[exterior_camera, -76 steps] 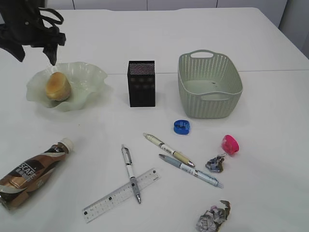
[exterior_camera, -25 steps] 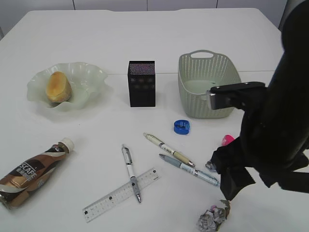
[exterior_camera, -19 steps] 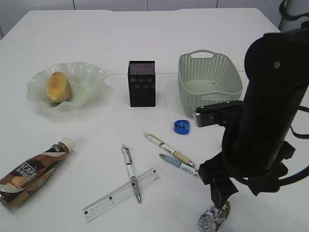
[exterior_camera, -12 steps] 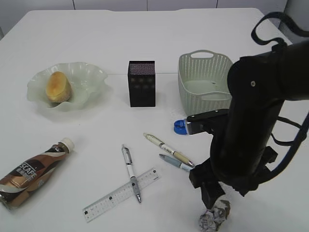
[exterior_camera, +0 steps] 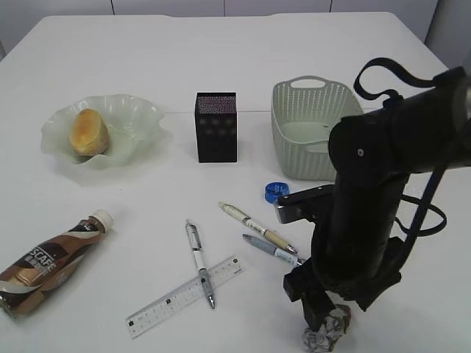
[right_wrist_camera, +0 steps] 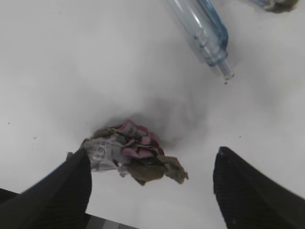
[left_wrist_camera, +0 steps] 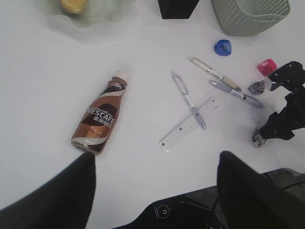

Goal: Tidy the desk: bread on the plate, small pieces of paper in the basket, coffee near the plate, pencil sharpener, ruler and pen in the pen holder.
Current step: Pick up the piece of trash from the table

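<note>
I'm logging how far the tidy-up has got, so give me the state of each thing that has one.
Golden-yellow oval bun: on the wavy pale green dish.
Brown coffee bottle: capped, lying on its side.
Clear plastic ruler: flat, under a white pen.
Black mesh pen holder: upright.
Grey-green perforated basket: upright, no paper visible inside.
Crumpled paper ball: on the table between the fingers.
Right gripper: open.
Left gripper: open.

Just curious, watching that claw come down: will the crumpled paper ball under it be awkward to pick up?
Probably not. The paper ball looks loosely crumpled, so it should squash rather than resist between the right gripper's open fingers. It seems very light, so a nudge might slide it across the desk. Its ragged, uneven shape makes rolling away unlikely.
</note>
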